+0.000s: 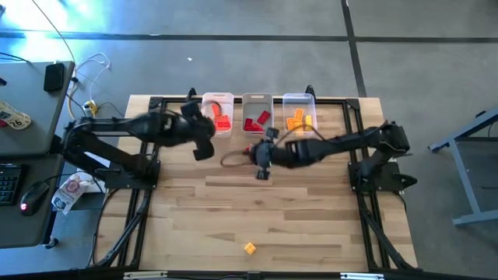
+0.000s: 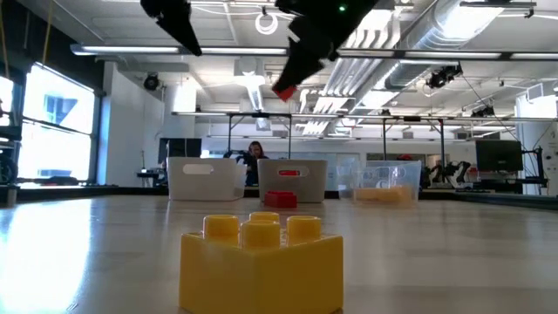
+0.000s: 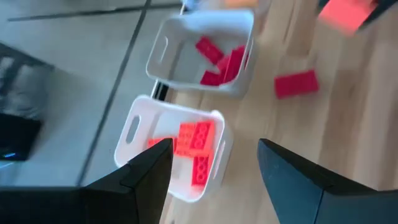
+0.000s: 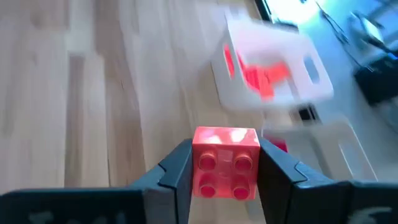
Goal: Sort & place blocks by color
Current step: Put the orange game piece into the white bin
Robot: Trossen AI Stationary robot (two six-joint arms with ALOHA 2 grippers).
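A robotics lab or workshop. Beyond the wooden table run exposed ceiling ducts, framed workbenches and monitors.

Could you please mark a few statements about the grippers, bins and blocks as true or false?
1. The right gripper holds a red block. True.
2. The left gripper grips a block. False: it is open and empty.
3. A yellow block lies alone at the table's near edge. True.
4. The middle bin holds yellow blocks. False: it holds red ones.
5. A red block lies on the table before the bins. True.
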